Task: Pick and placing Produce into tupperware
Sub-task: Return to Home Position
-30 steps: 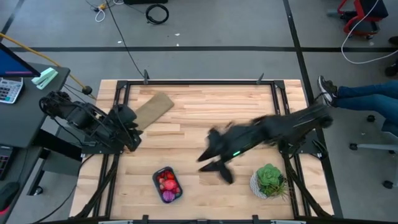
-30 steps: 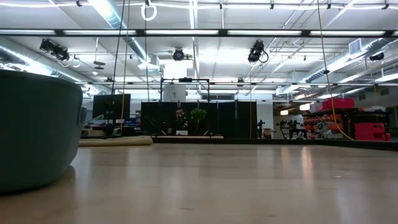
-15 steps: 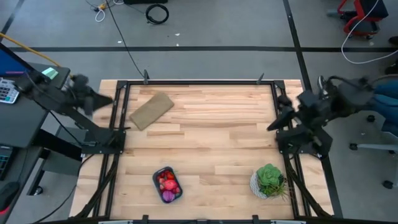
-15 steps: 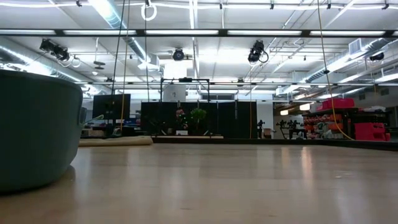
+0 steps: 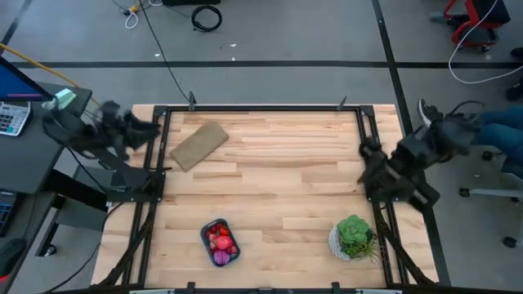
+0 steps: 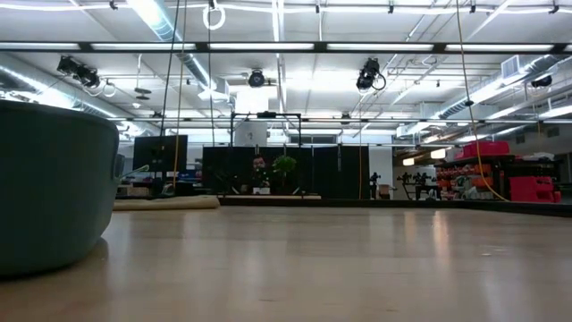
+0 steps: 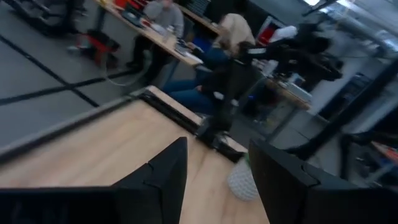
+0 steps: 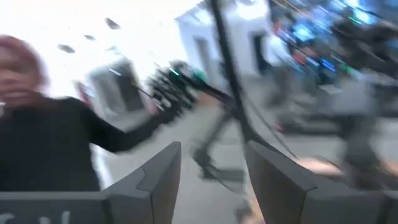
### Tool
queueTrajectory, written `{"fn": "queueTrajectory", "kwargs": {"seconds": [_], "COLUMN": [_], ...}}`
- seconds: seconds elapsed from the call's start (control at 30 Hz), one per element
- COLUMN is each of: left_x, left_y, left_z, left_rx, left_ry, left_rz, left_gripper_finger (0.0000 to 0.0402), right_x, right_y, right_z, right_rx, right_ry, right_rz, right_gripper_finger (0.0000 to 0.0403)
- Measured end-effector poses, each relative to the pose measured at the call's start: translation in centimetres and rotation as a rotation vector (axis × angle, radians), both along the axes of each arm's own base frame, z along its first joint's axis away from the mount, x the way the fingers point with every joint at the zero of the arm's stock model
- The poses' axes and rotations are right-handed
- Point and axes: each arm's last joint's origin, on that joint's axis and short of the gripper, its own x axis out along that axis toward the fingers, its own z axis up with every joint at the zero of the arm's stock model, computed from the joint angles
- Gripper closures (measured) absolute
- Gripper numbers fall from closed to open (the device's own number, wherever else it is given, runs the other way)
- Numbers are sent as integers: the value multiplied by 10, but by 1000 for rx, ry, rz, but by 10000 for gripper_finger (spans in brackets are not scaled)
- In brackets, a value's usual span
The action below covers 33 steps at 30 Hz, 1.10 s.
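Note:
The teal tupperware (image 5: 219, 242) stands near the table's near edge, left of centre, and shows large at the left of the low view (image 6: 45, 192). Produce lies in it: red pieces (image 5: 220, 237) and a magenta piece (image 5: 221, 258). My left gripper (image 5: 151, 128) is open and empty, raised at the table's far left edge; its two fingers stand apart in the left wrist view (image 7: 217, 171). My right gripper (image 5: 369, 155) is open and empty at the table's right edge; its fingers stand apart in the right wrist view (image 8: 214, 171).
A flat tan piece (image 5: 198, 144) lies at the far left of the table. A green plant in a white pot (image 5: 353, 235) stands at the near right and also shows in the left wrist view (image 7: 241, 183). People sit beyond the table's right side (image 7: 233, 37).
My right gripper has drawn back from over the table's middle to its right edge, rising. My left arm has unfolded from the table's left edge and swung up and toward the far left. The tupperware and its produce have stayed in place.

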Motion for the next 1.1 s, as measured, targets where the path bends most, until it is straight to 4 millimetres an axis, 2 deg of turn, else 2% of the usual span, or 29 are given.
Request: {"fn": "queueTrajectory", "kwargs": {"seconds": [0.1, 0.27, 0.4, 0.5, 0.77, 0.93, 1.1], "left_x": [23, 59, 71, 64, 22, -4, -8], "left_y": [-16, -41, -49, -44, -17, 0, 3], "left_z": [-17, -56, -87, -98, -88, -85, -90], "left_rx": [-32, -52, -52, -97, -25, 13, 28], "left_ry": [-38, -138, -160, -178, -322, -407, -388], "left_rz": [-59, -101, -102, -99, -83, -62, -66], "left_gripper_finger": [221, 219, 223, 225, 221, 225, 221], "right_x": [7, 19, 18, 6, -30, -38, -35], "right_y": [7, 12, 2, -14, -39, -43, -45], "right_z": [-38, -102, -139, -153, -176, -195, -217], "right_rx": [49, 143, 180, 226, 229, 223, 226], "right_ry": [-112, -174, -176, -211, -347, -365, -316], "right_rz": [66, 48, 6, -37, -65, -83, -103], "right_gripper_finger": [211, 210, 210, 209, 210, 210, 210]}}
